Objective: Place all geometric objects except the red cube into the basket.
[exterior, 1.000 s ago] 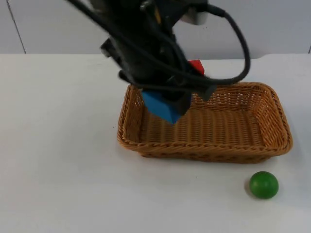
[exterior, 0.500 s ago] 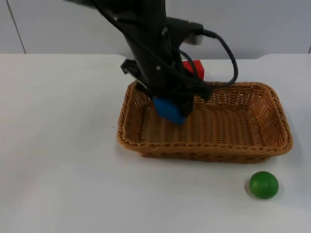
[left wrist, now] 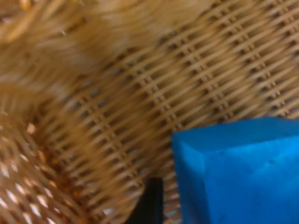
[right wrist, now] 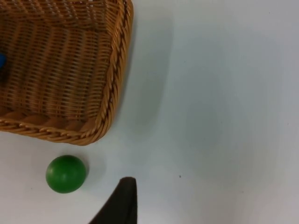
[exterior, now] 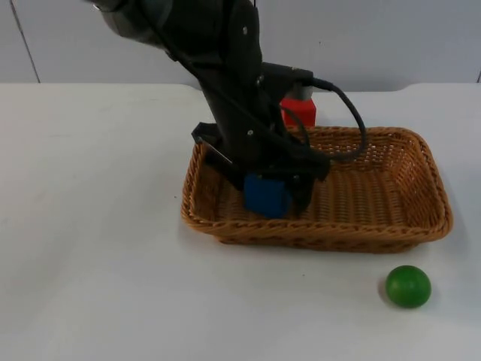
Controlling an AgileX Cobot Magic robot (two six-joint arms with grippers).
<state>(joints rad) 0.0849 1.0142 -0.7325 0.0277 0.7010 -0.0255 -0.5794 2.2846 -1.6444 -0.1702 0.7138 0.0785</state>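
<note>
Left gripper (exterior: pixel 272 197), low inside the basket (exterior: pixel 421 154), jaws opening to let go of the blue block (exterior: pixel 265 195). You see the green ball (exterior: pixel 408 286) on the counter (exterior: pixel 90 226) in front of the basket, the red cube (exterior: pixel 298 112) behind it. Right gripper (right wrist: pixel 122 201) waits near the ball; jaws open.

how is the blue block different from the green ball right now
The blue block is flat-faced with edges; the green ball is round. The block is down inside the basket, between the left end effector's fingers; the ball lies loose on the table, outside the basket's front rim. Both are plain, single-coloured solids.
</note>
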